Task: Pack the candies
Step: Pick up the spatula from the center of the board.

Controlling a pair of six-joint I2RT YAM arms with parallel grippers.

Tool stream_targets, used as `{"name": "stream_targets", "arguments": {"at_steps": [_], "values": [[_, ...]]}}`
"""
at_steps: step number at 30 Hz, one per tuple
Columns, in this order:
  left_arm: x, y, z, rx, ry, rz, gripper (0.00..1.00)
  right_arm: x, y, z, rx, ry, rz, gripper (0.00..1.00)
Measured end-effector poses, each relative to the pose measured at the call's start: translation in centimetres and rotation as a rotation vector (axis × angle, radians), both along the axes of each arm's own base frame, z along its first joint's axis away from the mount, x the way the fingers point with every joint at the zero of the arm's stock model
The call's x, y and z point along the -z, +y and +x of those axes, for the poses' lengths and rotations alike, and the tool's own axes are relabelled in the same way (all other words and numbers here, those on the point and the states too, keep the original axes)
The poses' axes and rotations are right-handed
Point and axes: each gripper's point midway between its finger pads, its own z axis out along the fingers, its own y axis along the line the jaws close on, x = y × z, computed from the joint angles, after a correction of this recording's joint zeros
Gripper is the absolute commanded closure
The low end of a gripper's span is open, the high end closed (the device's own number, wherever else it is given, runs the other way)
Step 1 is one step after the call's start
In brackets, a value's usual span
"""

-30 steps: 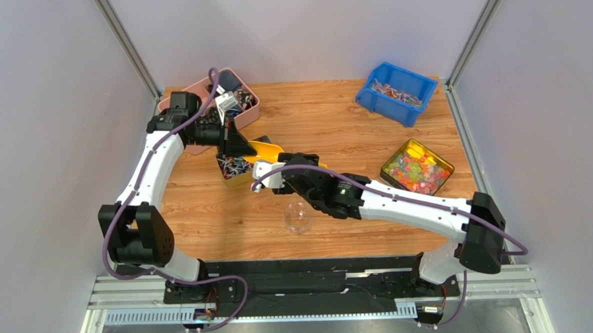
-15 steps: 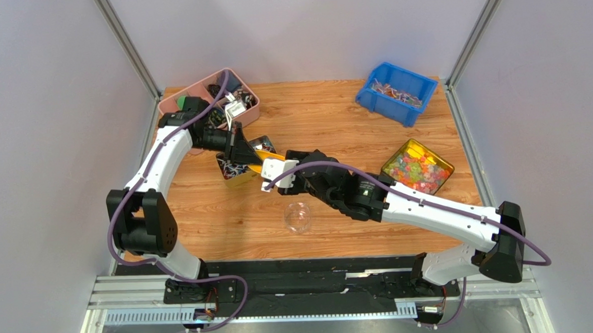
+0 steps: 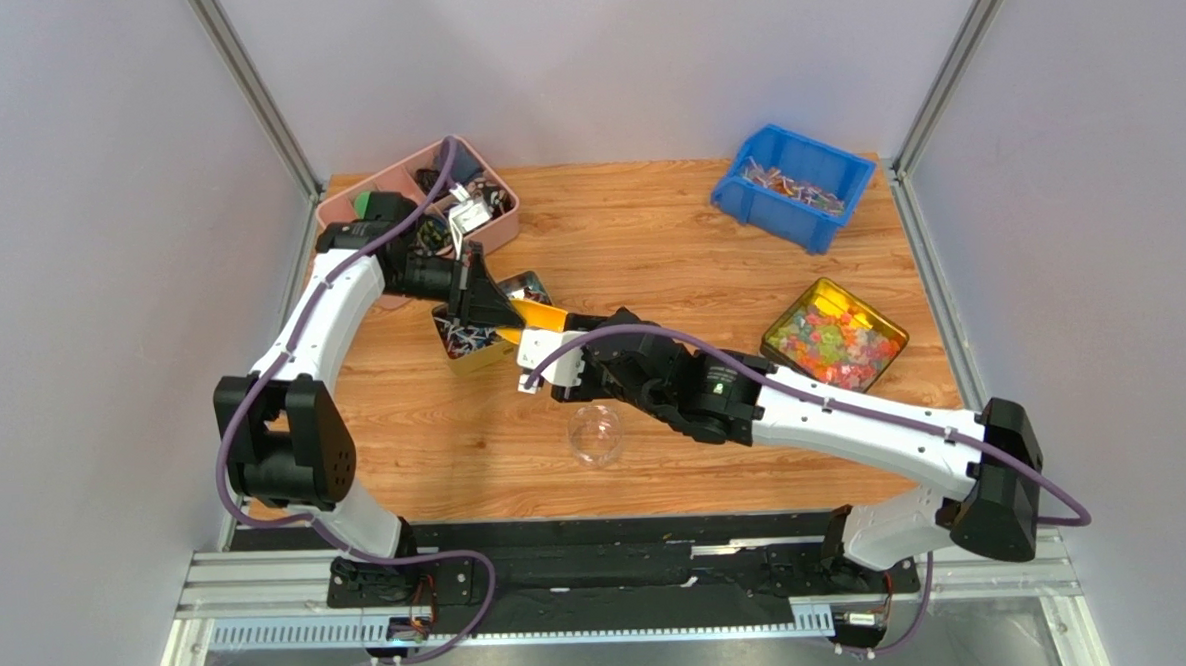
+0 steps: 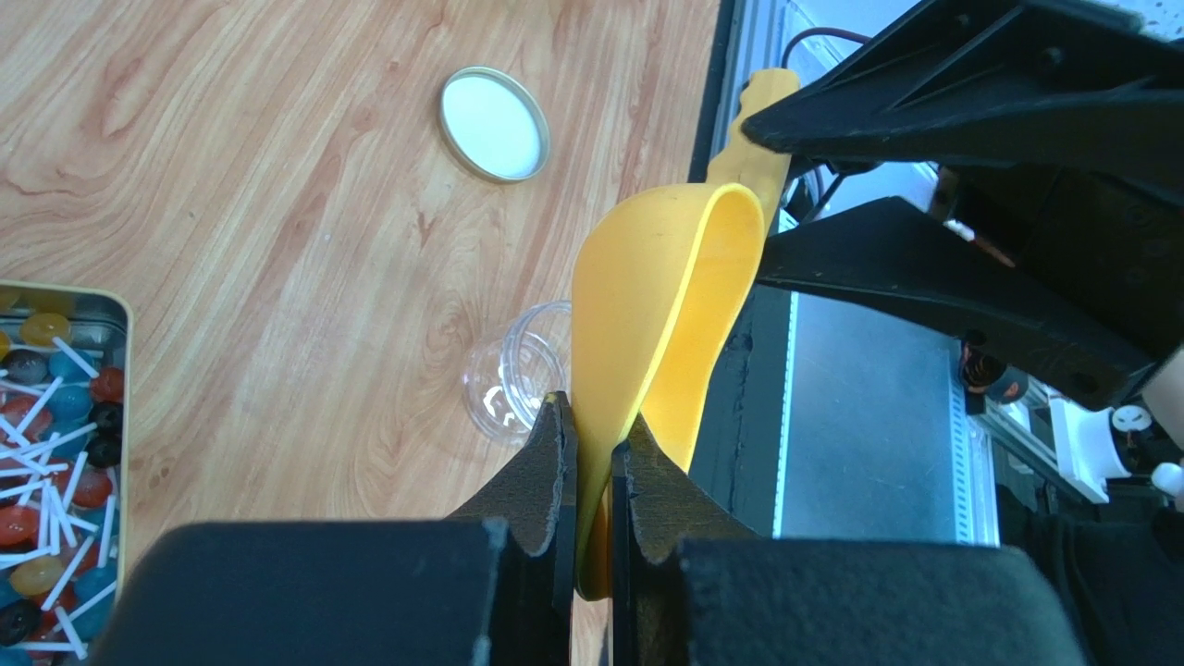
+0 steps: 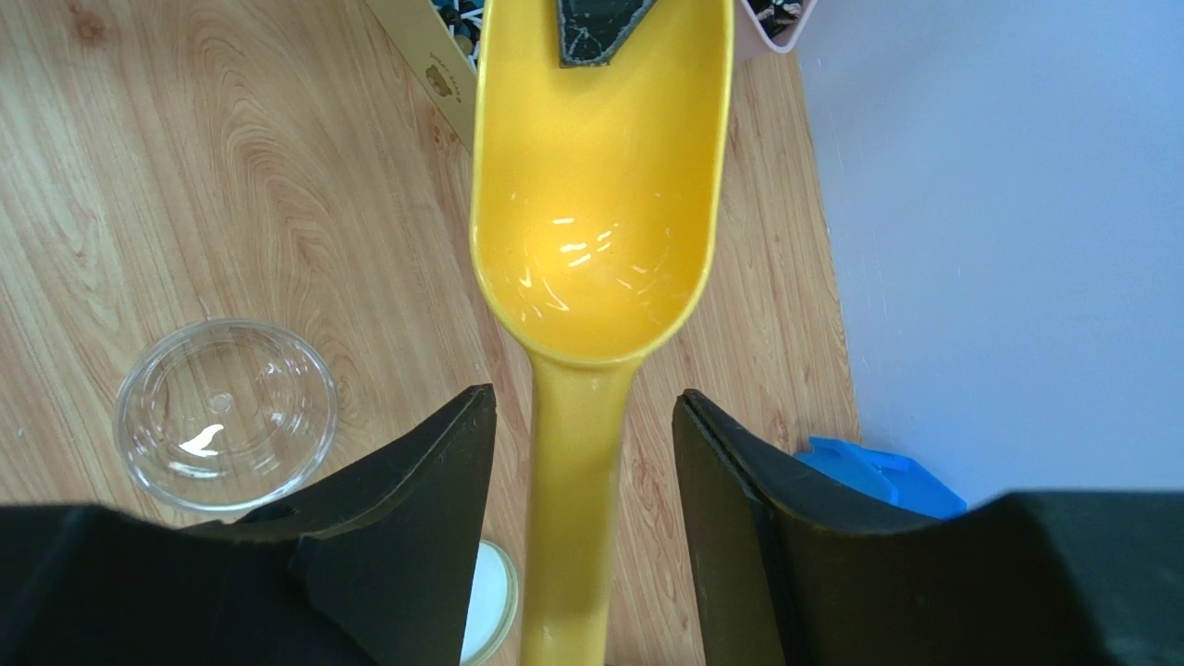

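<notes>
Light, slippery candies (image 4: 49, 430): best scooped.
Stiff scoop (image 4: 667, 319) is rim-pinched by left claw (image 4: 595, 416); handle is straddled by spread right claw (image 5: 584, 400).

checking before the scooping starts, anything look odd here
The left gripper pinches the empty yellow plastic scoop by its bowl rim, not the handle, which lies between the right gripper's open fingers.

Overhead view from behind; both wrist views close on scoop (image 4: 653, 319)
</notes>
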Motion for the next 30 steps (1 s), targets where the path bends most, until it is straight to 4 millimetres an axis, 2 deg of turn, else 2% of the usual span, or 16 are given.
{"name": "stream_targets", "arguments": {"at_steps": [5, 16, 21, 26, 29, 30], "values": [[0.0, 0.0, -0.1, 0.001, 0.003, -0.003, 1.00, 1.3, 0.5, 0.5, 0.011, -0.001, -0.015, 0.51], [-0.1, 0.0, -0.1, 0.004, 0.000, -0.006, 1.00, 0.7, 1.3, 0.9, 0.018, -0.019, 0.027, 0.60], [0.2, 0.2, 0.2, -0.002, -0.018, 0.008, 1.00, 1.4, 1.2, 1.1, 0.034, -0.015, 0.009, 0.79], [0.3, 0.4, 0.4, -0.007, -0.030, 0.015, 1.00, 1.6, 1.3, 1.4, 0.048, -0.017, 0.008, 0.87], [0.3, 0.4, 0.5, -0.005, -0.037, 0.015, 1.00, 1.7, 1.3, 1.5, 0.050, -0.017, 0.008, 1.00], [0.4, 0.4, 0.5, -0.004, -0.038, 0.015, 1.00, 1.7, 1.3, 1.6, 0.053, -0.018, 0.007, 1.00]]}}
